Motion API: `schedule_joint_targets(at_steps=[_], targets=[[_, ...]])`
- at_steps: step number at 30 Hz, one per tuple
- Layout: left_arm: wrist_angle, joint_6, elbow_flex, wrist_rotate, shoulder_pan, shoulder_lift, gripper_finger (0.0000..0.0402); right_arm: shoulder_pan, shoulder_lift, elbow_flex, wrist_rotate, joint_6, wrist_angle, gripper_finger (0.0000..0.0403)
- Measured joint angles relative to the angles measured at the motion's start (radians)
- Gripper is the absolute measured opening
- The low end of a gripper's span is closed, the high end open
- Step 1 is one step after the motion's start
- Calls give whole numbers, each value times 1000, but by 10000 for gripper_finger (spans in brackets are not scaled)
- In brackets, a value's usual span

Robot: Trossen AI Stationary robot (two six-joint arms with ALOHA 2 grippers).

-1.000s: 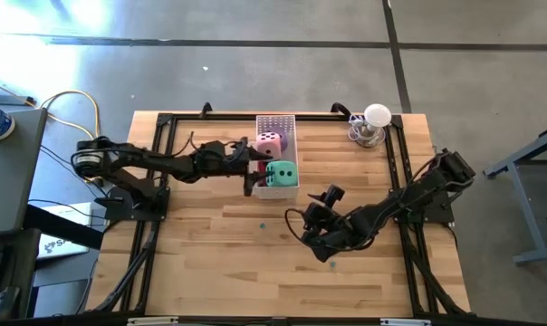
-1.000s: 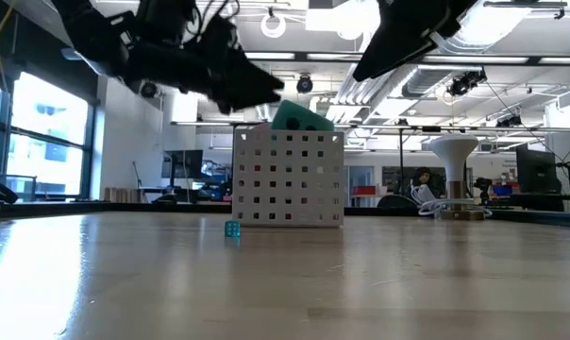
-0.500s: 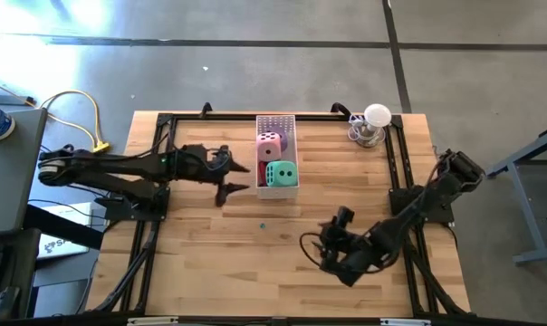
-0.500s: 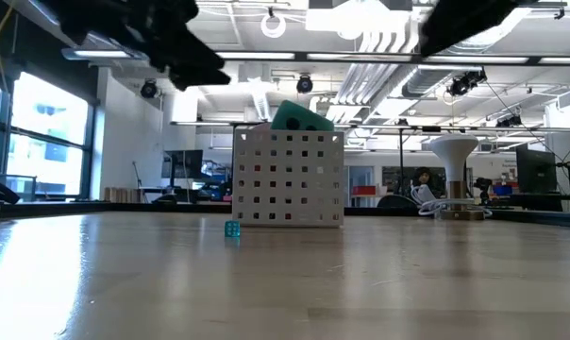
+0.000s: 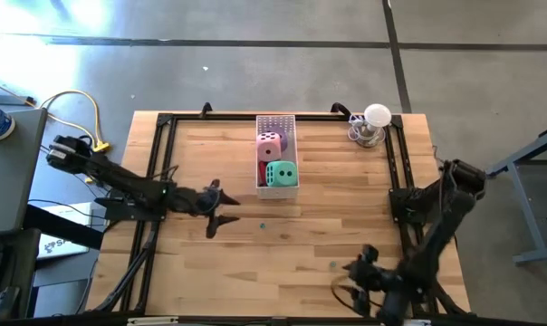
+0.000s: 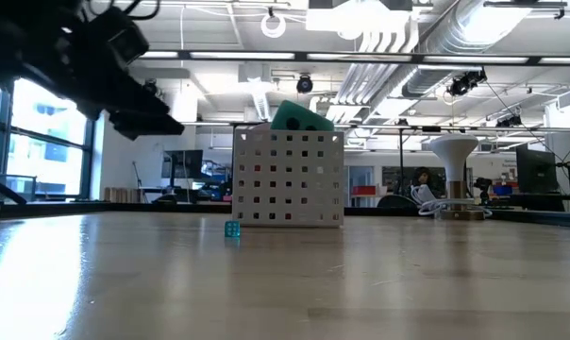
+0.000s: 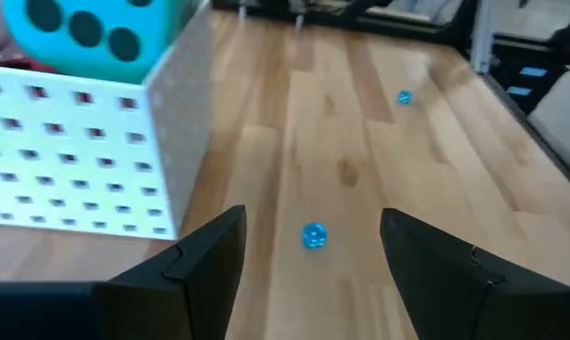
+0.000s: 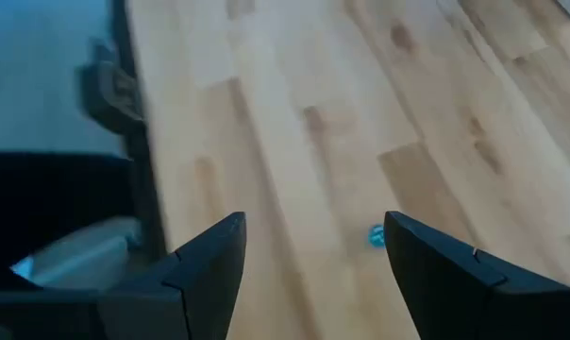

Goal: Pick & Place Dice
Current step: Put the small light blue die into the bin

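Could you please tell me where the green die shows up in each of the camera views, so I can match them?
High view: the green die sits in the near end of the white tray, at table centre.
Low view: it pokes above the tray's top edge.
Left wrist view: it is at the top left, above the tray wall.
Right wrist view: not in it.
Shared landmark: the white tray.

The green die sits at the near end of the white perforated tray, just above the middle of the high view, its top face showing dark pips; in the low view it pokes up above the tray's wall, tilted. A sliver of the red die shows just beside it on the left. The pink die lies farther back in the same tray — dark pips up. The purple die shows partly beside the pink one.
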Motion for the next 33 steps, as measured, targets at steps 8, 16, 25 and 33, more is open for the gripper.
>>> schedule_joint_targets(at_steps=[8, 16, 25, 33], targets=[[252, -23, -44, -28, -95, 149, 238, 171, 115, -118, 251, 282, 77, 244], [467, -33, -44, -28, -100, 324, 238, 170, 267, -162, 251, 334, 208, 244], [576, -52, -44, -20, -100, 453, 238, 134, 406, -158, 277, 373, 244, 244], [585, -52, -43, -12, -100, 489, 238, 108, 479, -158, 374, 452, 237, 244]])
